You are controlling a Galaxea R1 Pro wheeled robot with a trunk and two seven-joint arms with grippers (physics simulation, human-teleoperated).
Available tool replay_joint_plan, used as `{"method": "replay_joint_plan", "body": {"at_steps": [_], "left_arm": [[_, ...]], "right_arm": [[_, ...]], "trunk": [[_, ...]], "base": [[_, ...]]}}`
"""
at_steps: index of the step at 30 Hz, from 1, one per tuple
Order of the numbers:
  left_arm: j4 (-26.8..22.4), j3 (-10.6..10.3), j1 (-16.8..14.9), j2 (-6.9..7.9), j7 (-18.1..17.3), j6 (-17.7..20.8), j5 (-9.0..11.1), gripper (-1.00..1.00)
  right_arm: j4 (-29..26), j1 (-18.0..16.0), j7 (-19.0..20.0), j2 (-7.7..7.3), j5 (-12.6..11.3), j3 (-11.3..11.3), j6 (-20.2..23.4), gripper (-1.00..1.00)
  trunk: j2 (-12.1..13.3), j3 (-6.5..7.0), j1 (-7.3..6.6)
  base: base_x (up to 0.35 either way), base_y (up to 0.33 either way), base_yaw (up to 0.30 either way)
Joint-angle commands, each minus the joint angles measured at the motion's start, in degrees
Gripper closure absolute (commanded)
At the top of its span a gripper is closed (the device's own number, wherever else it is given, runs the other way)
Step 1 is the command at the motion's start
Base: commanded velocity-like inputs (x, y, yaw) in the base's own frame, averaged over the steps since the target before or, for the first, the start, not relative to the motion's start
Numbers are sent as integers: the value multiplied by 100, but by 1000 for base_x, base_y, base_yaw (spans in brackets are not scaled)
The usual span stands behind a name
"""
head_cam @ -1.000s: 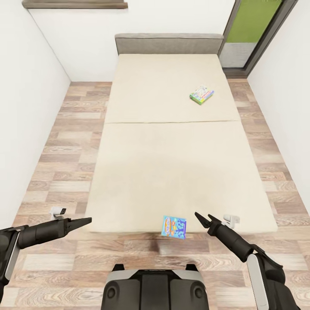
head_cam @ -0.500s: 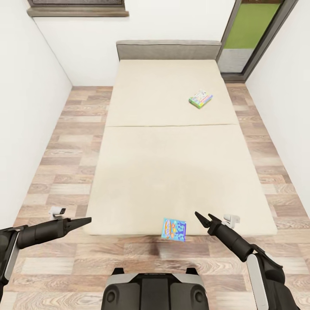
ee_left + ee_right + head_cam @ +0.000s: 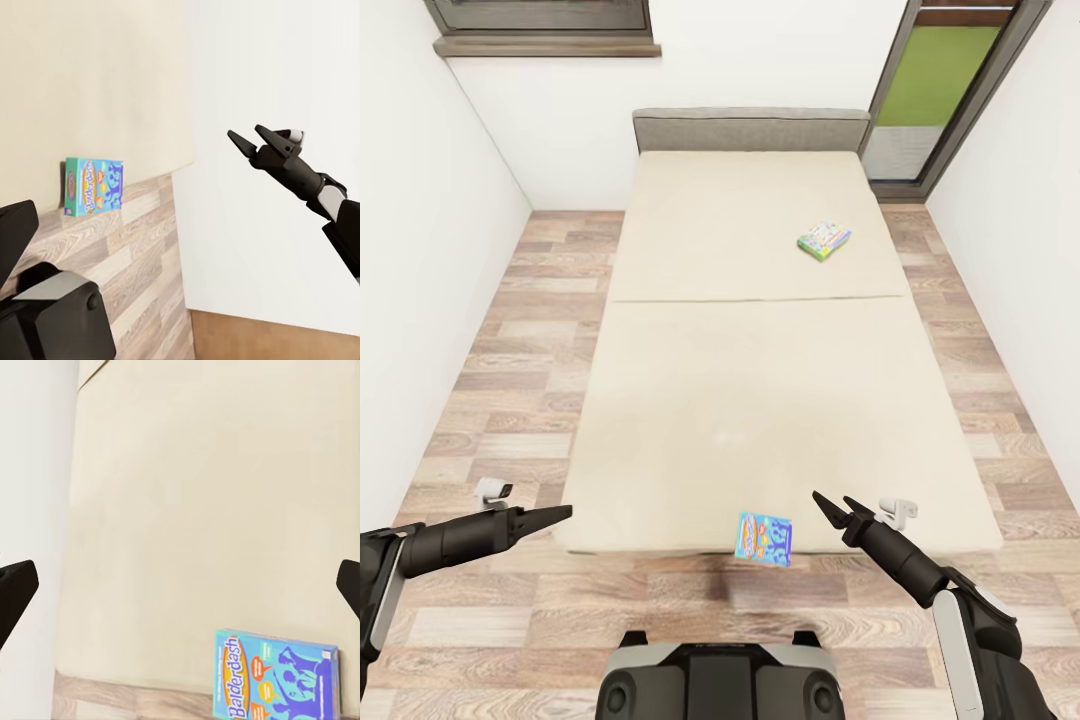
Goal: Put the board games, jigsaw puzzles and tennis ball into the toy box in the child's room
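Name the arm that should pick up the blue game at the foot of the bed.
Probably the right. The right gripper sits open just beside the blue game, which leans at the bed's near edge. The left gripper looks closed and hangs farther off.

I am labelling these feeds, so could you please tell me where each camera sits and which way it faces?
Head view: high on the robot, looking down over the bed; both arms, left claw, right claw and base show.
Left wrist view: on the left arm, facing across to the right claw; dark robot parts show.
Right wrist view: on the right arm, facing the mattress; dark fingertips at the edges.
Shared: all three see the blue board game at the bed's foot.
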Motion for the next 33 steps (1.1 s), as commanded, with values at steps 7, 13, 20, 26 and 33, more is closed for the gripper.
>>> {"method": "replay_joint_plan", "body": {"at_steps": [7,13,20,26,33], "left_arm": [[-1,2,-2,-2,-29,61,-4,-100],[-1,2,-2,-2,-30,61,-2,-100],[-1,2,-2,-3,-28,61,-3,-100],[-1,-3,-2,-9,-24,61,-6,-100],[-1,-1,-2,-4,-24,61,-6,-100]], "right_arm": [[-7,-4,14,17,-29,-8,45,-100],[-8,-4,13,19,-28,-7,45,-100],[-10,-4,13,20,-29,-5,45,-100],[-11,-4,14,20,-28,-5,45,-100],[-8,-4,13,24,-28,-5,8,-100]], "trunk": [[-8,60,3],[-8,117,3],[-8,184,3],[-8,241,3],[-8,308,3]], "base": [[0,0,0],[0,0,0],[0,0,0],[0,0,0],[0,0,0]]}}
